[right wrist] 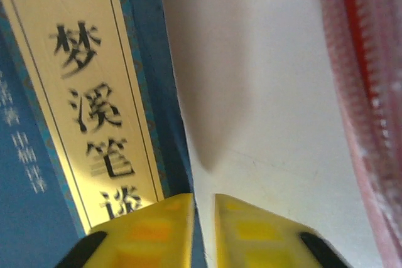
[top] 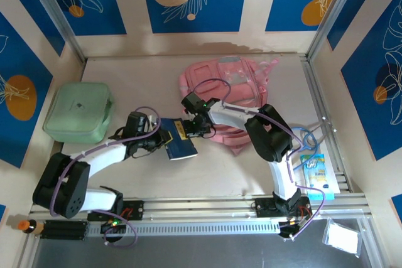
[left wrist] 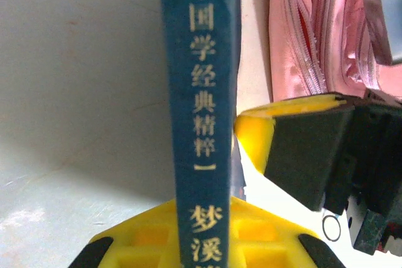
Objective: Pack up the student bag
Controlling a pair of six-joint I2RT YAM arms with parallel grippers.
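ok so nearest the arm bases, the left gripper (top: 164,141) is pinching a blue book (top: 182,149) by its spine, one yellow finger either side in the left wrist view; the spine lettering is cut off at top and bottom there; the right gripper (right wrist: 204,230) sits at the book's edge, tips almost together with a sliver of blue in the slit, honestly can't tell if it's gripping; cover lettering is blurry in its view; just beyond, the student bag (top: 233,86) lies near the back wall, right arm crossing its front; mint-green case (top: 78,112) well off left, blue packet (top: 314,171) by the right rail; bare table (top: 138,80) between case and bag
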